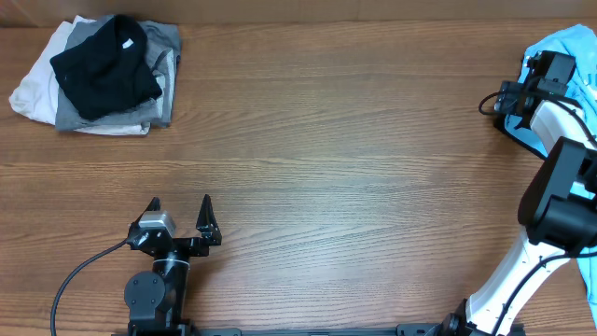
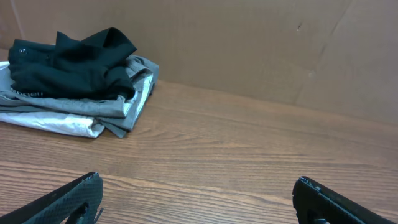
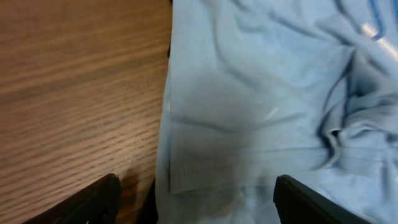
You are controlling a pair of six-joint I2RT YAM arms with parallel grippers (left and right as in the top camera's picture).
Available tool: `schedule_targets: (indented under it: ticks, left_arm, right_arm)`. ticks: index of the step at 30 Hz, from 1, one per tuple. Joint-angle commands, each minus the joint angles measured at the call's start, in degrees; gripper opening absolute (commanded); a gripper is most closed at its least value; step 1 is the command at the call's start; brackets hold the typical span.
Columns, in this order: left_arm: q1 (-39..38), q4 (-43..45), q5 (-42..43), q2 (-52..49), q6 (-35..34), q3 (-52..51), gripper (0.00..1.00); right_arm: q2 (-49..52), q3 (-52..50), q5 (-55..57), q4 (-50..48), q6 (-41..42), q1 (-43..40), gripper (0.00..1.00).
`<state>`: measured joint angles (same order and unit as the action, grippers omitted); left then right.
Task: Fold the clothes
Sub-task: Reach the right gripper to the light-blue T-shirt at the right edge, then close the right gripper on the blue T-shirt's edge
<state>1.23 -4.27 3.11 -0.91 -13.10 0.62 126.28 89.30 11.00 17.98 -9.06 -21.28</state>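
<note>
Clothes (image 1: 580,42) lie far across the brown wooden bench (image 1: 326,140). Near left, the black left end effector (image 1: 179,203) hovers spread and empty. Far right, the right end effector (image 3: 196,190) stands spread over the light blue soft T-shirt (image 3: 249,93); only its wrist view shows the hem. Far left sits a black, grey and white garment stack (image 2: 81,93).

— What are the arms made of, colour-wise?
— The left arm (image 1: 154,285) is black all over, with a silver-grey block (image 1: 155,222) behind the left pincer (image 1: 180,202). Its fingers are black and pointed.
— And the right arm (image 1: 511,278)?
— White shells between bulky black joints (image 1: 560,198). The right pincer (image 3: 199,202) is black as well.
— Any cables?
— A thin black cable (image 1: 82,268) by the left arm, and a short black loop (image 1: 487,101) near the right wrist.
</note>
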Motion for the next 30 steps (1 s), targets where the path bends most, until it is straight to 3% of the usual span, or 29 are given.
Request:
schedule_targets:
  ticks: [1, 6, 8, 19, 25, 30]
  left_arm:
    - [0.3, 0.0, -0.6, 0.4, 1.4, -0.3, 1.0]
    - [0.3, 0.0, -0.6, 0.4, 1.4, -0.3, 1.0]
    - [0.3, 0.0, -0.6, 0.4, 1.4, -0.3, 1.0]
    - [0.3, 0.0, -0.6, 0.4, 1.4, -0.3, 1.0]
    - [0.3, 0.0, -0.6, 0.4, 1.4, -0.3, 1.0]
    - [0.3, 0.0, -0.6, 0.4, 1.4, -0.3, 1.0]
  right_arm:
    - [2.6, 1.2, 1.6, -1.0, 0.0, 0.0, 0.8]
    - [2.7, 1.2, 2.5, -2.3, 0.0, 0.0, 0.75]
    - [2.7, 1.2, 2.4, -2.5, 0.1, 0.0, 0.65]
    - [2.7, 1.2, -1.4, -4.5, 1.9, 0.0, 0.65]
    - [2.7, 1.2, -3.3, -5.7, 3.7, 0.0, 0.52]
    - [2.8, 1.2, -3.0, -6.0, 3.7, -0.5, 0.52]
